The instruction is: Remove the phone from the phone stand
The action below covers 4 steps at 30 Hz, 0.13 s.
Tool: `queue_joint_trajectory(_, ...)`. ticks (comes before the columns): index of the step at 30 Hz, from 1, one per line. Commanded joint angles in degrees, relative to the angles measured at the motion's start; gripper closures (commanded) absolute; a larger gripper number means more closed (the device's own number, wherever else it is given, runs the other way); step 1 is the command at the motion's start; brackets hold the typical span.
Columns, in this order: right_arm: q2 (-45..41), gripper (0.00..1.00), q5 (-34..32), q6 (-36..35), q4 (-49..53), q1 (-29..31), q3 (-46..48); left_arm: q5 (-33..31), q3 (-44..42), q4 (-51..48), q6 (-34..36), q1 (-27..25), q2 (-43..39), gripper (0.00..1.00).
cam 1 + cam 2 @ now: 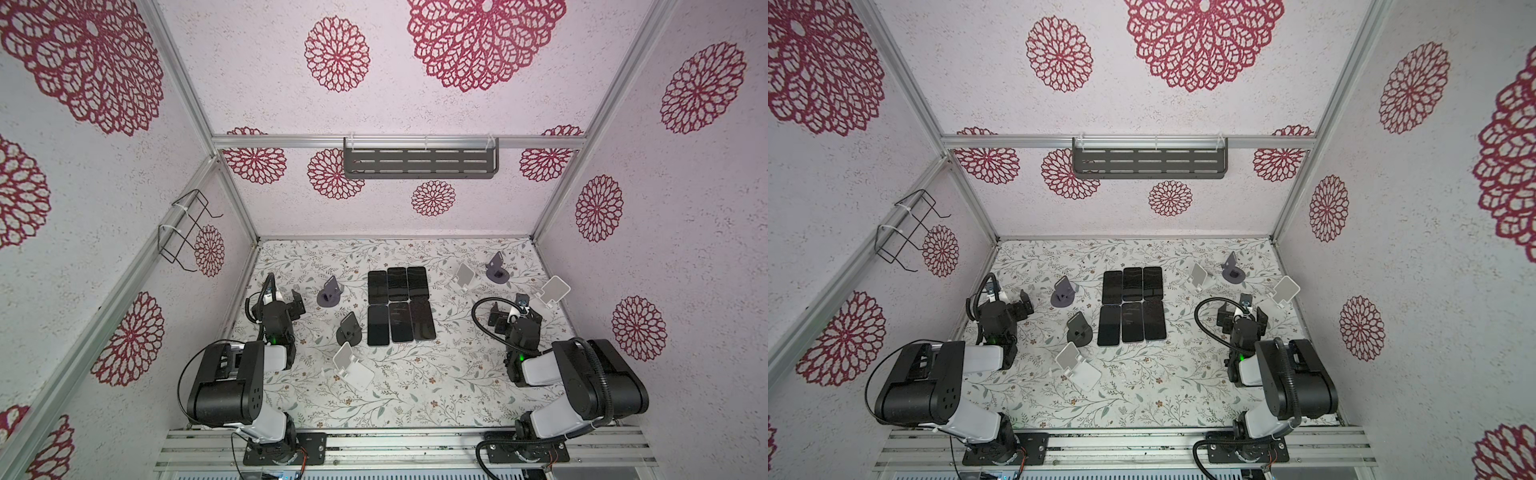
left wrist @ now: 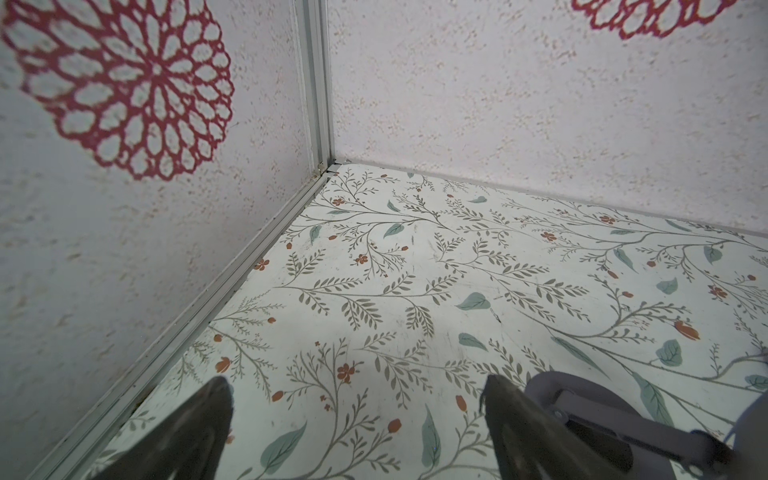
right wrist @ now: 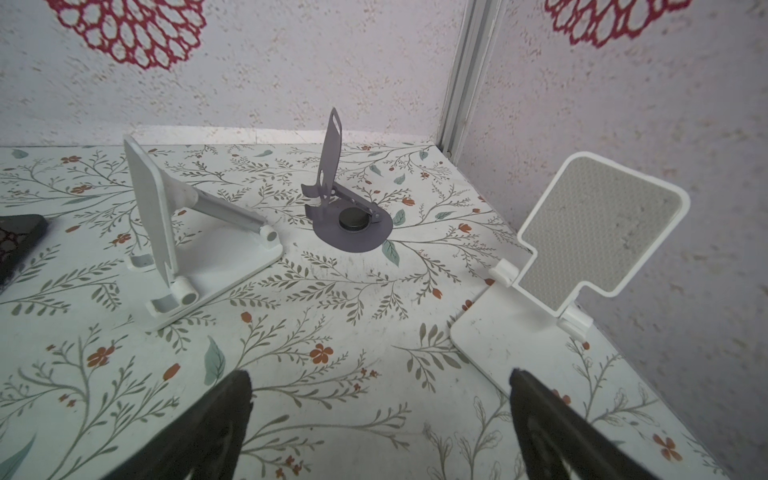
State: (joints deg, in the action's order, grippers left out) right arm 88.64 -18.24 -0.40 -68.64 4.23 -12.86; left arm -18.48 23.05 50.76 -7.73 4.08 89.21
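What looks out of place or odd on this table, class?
Nothing is spilled or broken. The odd part: all six phones lie flat in two rows on the table, while the grey stands and white stands all hold nothing.

Left arm and right arm: bulky black motor housings joined by rounded pale grey-white links. The left housing has a cluster of small round holes. Each arm has a black base plate with small screws, and thin red-orange wires show at the base. There is a green light on the forearm of each. The right arm carries a thick black ribbed hose, the left a thin black cable. Left gripper and right gripper: dark tapered fingers, matte, tips slightly scuffed.
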Motion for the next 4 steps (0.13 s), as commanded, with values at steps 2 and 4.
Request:
queue_joint_trajectory(2,-0.46,0.01,0.4,1.21,-1.4,-0.53,-1.25,0.55,0.49,0.93,0.67,0.4,-0.15,0.03)
queue_joint_trajectory(4,-0.49,0.01,-0.27,1.02,-2.49,-0.45,-0.7,0.55,0.43,1.02,0.7,0.38,-0.17,0.03)
